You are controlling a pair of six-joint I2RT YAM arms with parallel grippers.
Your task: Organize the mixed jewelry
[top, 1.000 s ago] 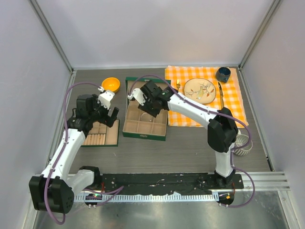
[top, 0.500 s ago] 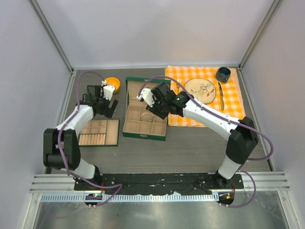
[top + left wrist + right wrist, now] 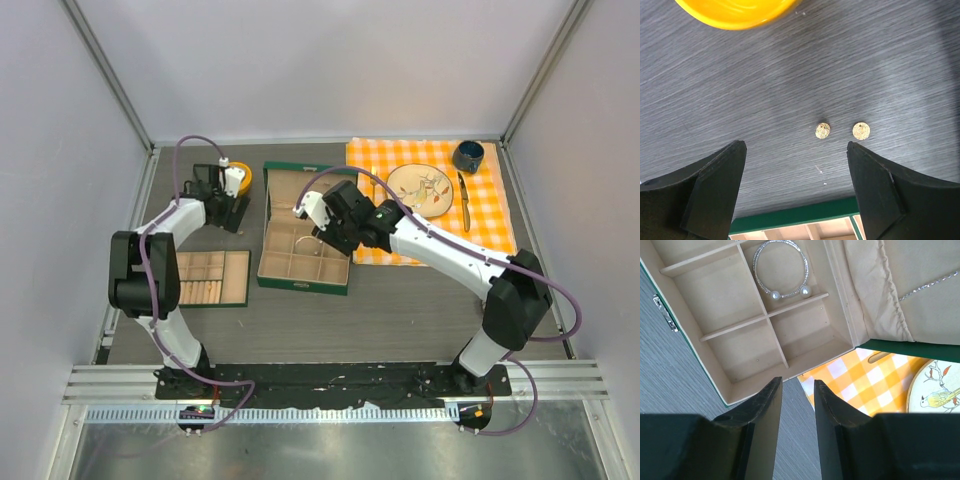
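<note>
Two small round gold-coloured studs (image 3: 823, 130) (image 3: 861, 131) lie on the dark table just beyond my left gripper (image 3: 795, 147), which is open and empty above them. A silver bangle (image 3: 781, 270) with two pearl ends lies in a back compartment of the beige-lined green box (image 3: 700, 365). A fine silver chain (image 3: 927, 287) lies on the box's lid pocket. My right gripper (image 3: 797, 385) hovers over the box's corner, jaws narrowly apart and holding nothing. In the top view the left gripper (image 3: 228, 208) is beside the orange bowl and the right gripper (image 3: 330, 240) is over the box (image 3: 300, 285).
An orange bowl (image 3: 735, 10) sits just past the studs. A second green tray (image 3: 210, 280) with compartments lies at the near left. An orange checked cloth (image 3: 490, 215) at the right carries a plate (image 3: 420, 190), a knife (image 3: 463, 200) and a dark cup (image 3: 468, 156).
My left arm has come down toward the table, beside the orange bowl. My right gripper has shifted slightly right and nearer over the box.
</note>
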